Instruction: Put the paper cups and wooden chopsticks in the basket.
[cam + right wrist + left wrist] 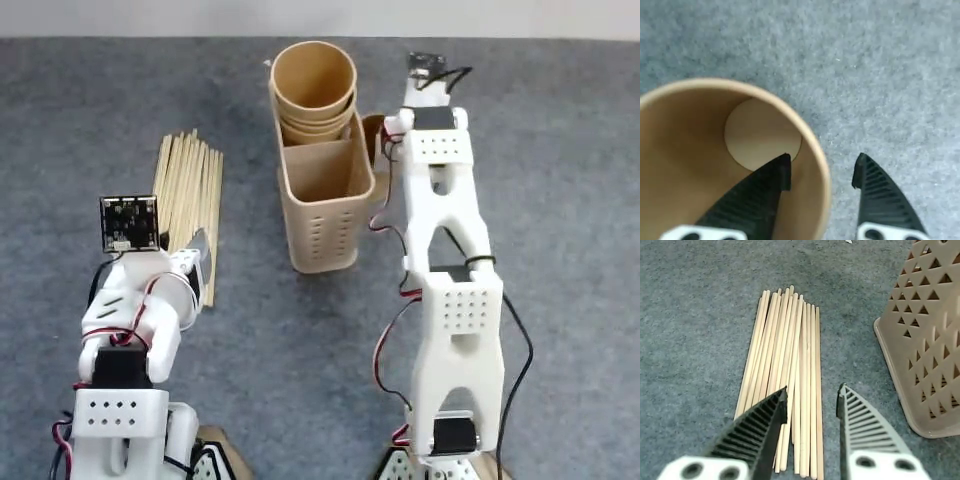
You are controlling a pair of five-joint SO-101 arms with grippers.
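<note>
right fingers [757, 197] astride cup [685, 145] rim, chopsticks [790, 360] flat

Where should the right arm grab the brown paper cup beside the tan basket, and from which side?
Pinch the side wall of the brown paper cup at the rim, coming from above. It stands upright, mouth open, so one finger of the right gripper fits inside, the other outside.

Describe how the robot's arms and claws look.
The left arm and right arm are white plastic, boxy, with dotted vent holes and red and black cables. The left claw and right claw have black, ribbed, pointed fingers on white bases.
</note>
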